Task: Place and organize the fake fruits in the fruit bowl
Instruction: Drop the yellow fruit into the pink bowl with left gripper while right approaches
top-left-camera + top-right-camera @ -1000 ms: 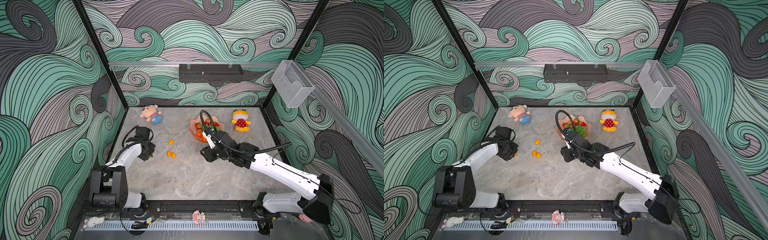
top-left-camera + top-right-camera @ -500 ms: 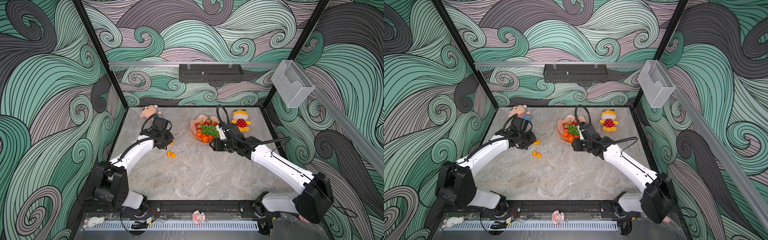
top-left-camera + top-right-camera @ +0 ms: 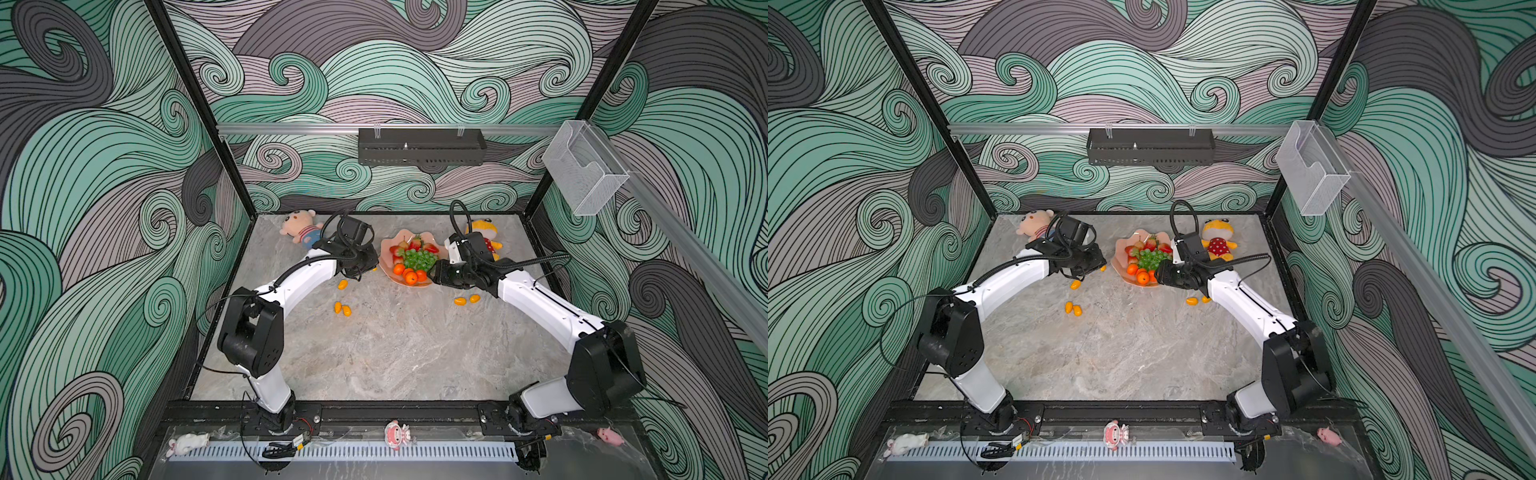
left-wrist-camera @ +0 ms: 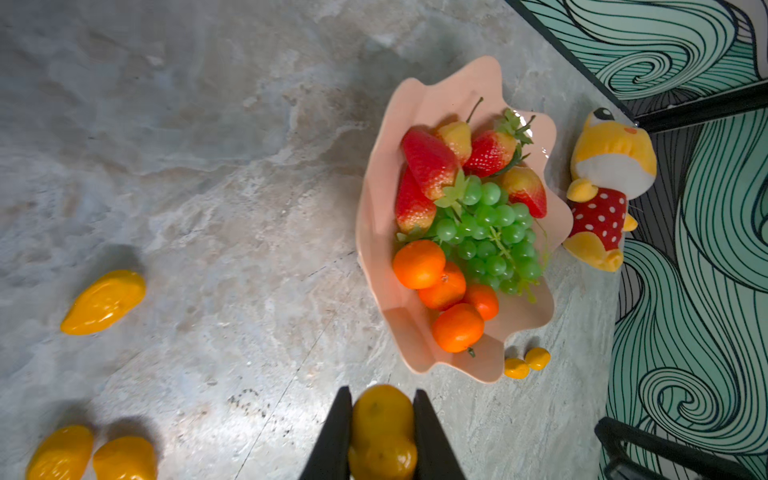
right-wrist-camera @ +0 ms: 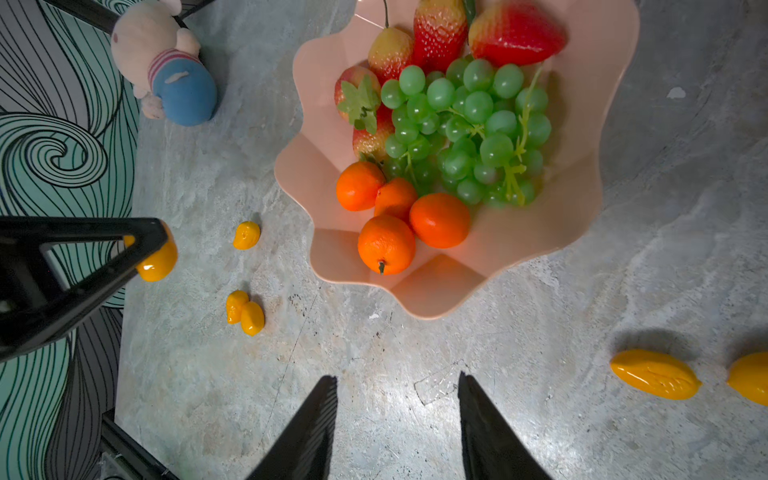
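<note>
Far upper left of the desk [image 3: 395,353] in both top views, a pink plush doll in blue trousers [image 3: 300,229] lies by the back wall. Just right of it is the left tool [image 4: 381,395], well above the stone and slightly open. The left wrist view shows a yellow-orange kumquat [image 4: 382,428] pinched between its two black fingers [image 4: 337,428], short of the bowl's rim.

Lower in the frame, a lone kumquat [image 3: 342,284] sits on the desk. Lower again, a pair of kumquats [image 3: 343,309] lie touching each other.

Centre back now: the fruit bowl [image 3: 385,262], salmon pink with a wavy rim, stands between the two tools. And it's loaded! There are strawberries [image 3: 430,248] at the back and the green grape bunch [image 3: 419,258] in the middle. Four tangerines [image 3: 410,277] are heaped at the front edge.

On the bowl's right, the right tool [image 5: 398,378] hovers just beside the rim. Its jaws are about half apart, with nothing between them and only bare desk below.

Lower right of that, two more kumquats [image 3: 465,300] rest side by side on the desk, outside the bowl. Upper right, near the bowl, sits a yellow plush toy in a red dotted outfit [image 3: 482,228].
</note>
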